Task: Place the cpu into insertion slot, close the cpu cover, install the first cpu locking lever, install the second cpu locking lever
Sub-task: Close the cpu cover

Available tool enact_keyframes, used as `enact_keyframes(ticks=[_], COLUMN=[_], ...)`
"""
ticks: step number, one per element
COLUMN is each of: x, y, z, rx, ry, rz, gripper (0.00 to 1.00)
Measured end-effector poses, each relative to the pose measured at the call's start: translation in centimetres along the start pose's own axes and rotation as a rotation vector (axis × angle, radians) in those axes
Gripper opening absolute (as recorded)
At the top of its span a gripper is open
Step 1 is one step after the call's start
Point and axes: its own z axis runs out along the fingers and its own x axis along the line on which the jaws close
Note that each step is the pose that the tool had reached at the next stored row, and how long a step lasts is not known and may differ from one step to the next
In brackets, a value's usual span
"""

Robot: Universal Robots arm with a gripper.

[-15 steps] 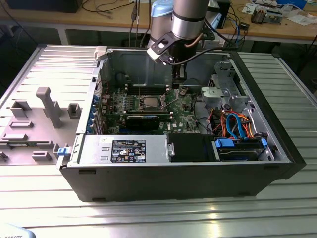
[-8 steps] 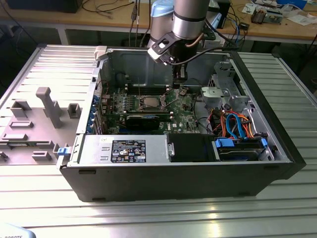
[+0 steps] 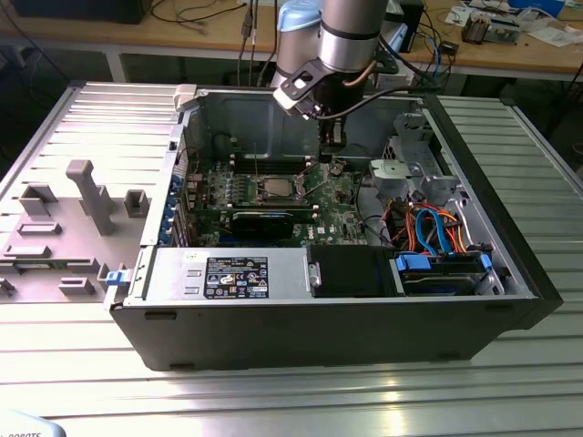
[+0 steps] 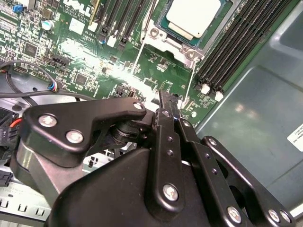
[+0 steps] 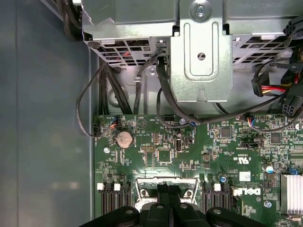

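Observation:
The cpu (image 4: 194,16), a square chip with a silvery-tan top, lies flat in the insertion slot (image 3: 273,189) on the green motherboard. The cpu cover (image 4: 168,43), a silver metal frame, lies around the chip. Two thin wire levers (image 4: 134,61) (image 4: 193,82) run from the frame toward my gripper. My gripper (image 4: 166,97) hangs just above the board beside the slot, on the exterior view's right of it (image 3: 332,162). Its black fingers are shut, and I see nothing between them. Its tip (image 5: 166,189) sits by the free end of a wire lever.
Long memory slots (image 4: 236,42) flank the socket. A metal drive cage (image 5: 201,52) with bundled cables stands past the board's end. A black card (image 3: 262,221) lies in front of the socket. The case walls (image 3: 301,319) enclose the work area.

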Motion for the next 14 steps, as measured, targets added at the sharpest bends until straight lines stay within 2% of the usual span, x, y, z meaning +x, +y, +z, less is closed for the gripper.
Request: enact_keyframes(ticks=[7, 14], x=[0.01, 0.01], y=[0.90, 1.09], z=[-0.01, -0.01], rx=[0.0001, 0.0000], ry=[0.0000, -0.0002], rz=[0.000, 0.000], gripper=[0.11, 0.11])
